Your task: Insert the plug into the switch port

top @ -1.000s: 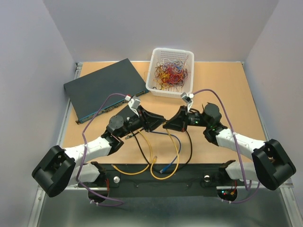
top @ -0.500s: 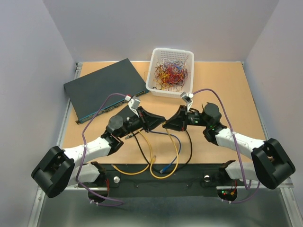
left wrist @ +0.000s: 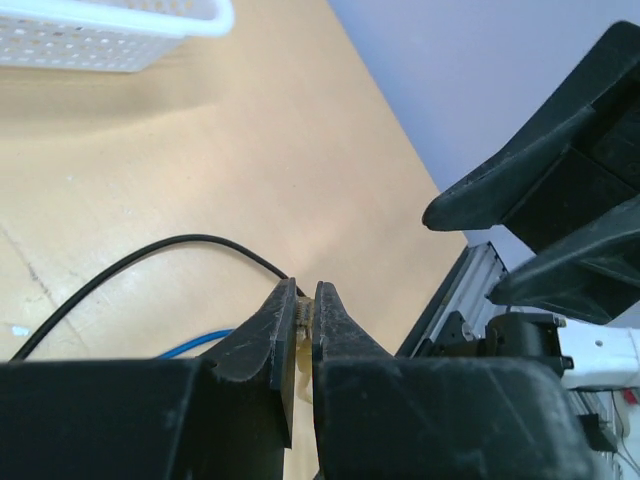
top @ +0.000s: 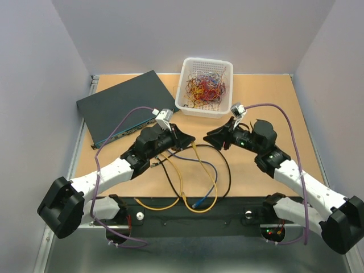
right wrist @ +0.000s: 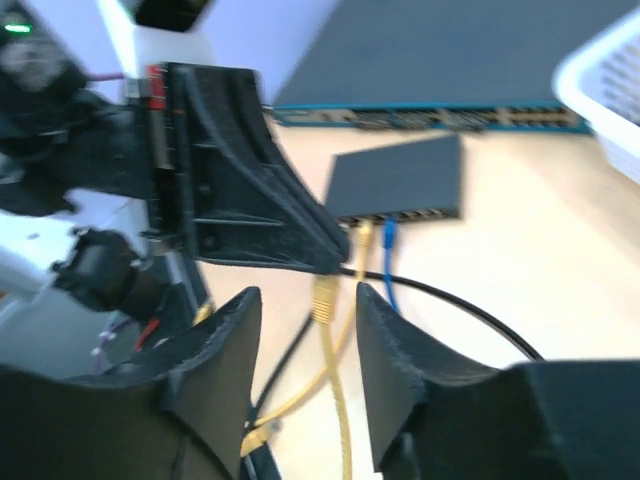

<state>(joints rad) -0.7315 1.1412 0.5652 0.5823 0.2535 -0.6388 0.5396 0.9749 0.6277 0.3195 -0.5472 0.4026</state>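
Note:
My left gripper (top: 189, 140) is shut on the yellow cable's plug (right wrist: 327, 298), which sticks out between its tips (left wrist: 305, 292). The yellow cable (top: 213, 176) trails down from it toward the near edge. My right gripper (top: 209, 137) stands open just to the right, facing it, its fingers (right wrist: 250, 300) apart from the plug. In the right wrist view the small black switch (right wrist: 400, 180) lies behind, with a yellow and a blue cable plugged into its port row (right wrist: 405, 214). From above the switch is mostly hidden under my left arm.
A white basket (top: 181, 85) of coloured wires stands at the back. The large dark blue-grey box (top: 122, 105) lies at the back left. Loose black (top: 227, 170), blue (top: 196, 203) and yellow cables loop toward the black rail (top: 193, 216) at the near edge.
The right gripper opened, let go of the yellow plug and drew back to the right. The left gripper closed on the plug and now carries it alone.

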